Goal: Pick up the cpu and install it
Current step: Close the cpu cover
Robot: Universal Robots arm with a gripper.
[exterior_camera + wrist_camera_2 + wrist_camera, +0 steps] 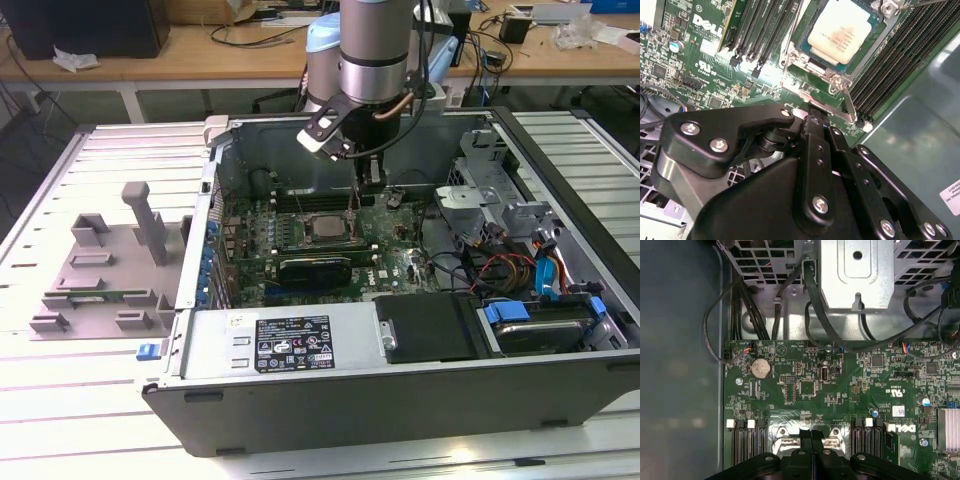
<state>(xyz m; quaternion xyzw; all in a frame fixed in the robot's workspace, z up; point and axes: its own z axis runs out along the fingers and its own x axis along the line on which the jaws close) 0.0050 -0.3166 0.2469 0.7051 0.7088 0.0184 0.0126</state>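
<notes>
From my station I see the arm reaching down into the open computer case (330, 400), which lies on its side on the slatted table (60, 420). The gripper (372, 182) hangs low over the motherboard (395, 240), near the cpu (325, 228) and towards the exterior view's right of it.

The cpu lies flat in its socket, silver top up, with the metal socket frame (815, 86) around it and banks of black memory slots (760, 30) on both sides. In the second wrist view the cpu (842, 32) sits just past the gripper (812, 116), whose tip is right at the near edge of the socket frame. I cannot tell whether it touches the metal.

In the first wrist view the gripper (811, 436) has its two fingers (806, 444) pressed together with only a thin seam between them, and I see nothing held in them. Beyond them the shiny socket frame (782, 432) shows, then the green motherboard (805, 385) with its coin cell (760, 368), and further off the black cables (815, 315) and the metal drive cage (855, 270).

In the exterior view, the power supply (290, 340) lies along the near side of the case. A grey fixture tray (100, 270) rests on the table, on the exterior view's left, apart from the case.
</notes>
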